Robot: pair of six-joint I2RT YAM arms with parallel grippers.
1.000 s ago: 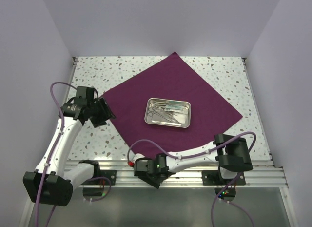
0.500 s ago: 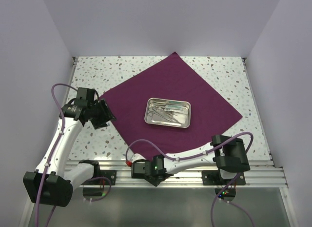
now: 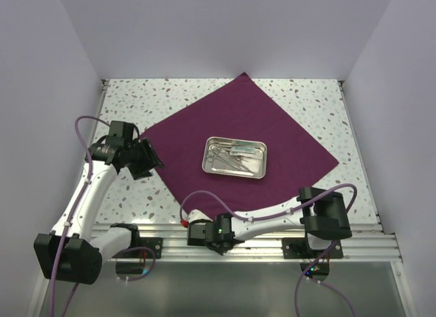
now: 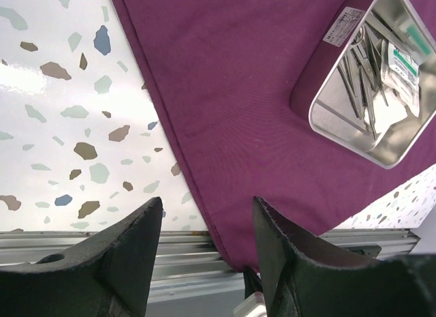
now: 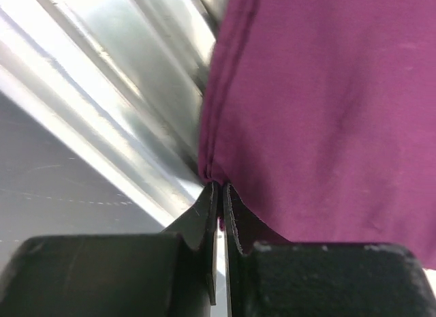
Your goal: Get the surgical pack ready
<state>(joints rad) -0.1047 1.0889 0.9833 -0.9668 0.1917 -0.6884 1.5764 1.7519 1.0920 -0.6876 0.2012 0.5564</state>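
**A:** Top cam: speckled table [image 3: 136,102], white walls. The surgical pack [image 3: 279,133] lies flat mid-frame like a diamond, with a steel tray [image 3: 205,161] on it. The left gripper [image 3: 151,160] is wide open at the pack's left corner.

**B:** Left wrist agrees: nothing between its fingers, pack edge below, tray upper right. Right wrist: the right gripper [image 5: 219,211] is pinched onto the pack's hem, with the metal rail [image 5: 122,92] upper left.
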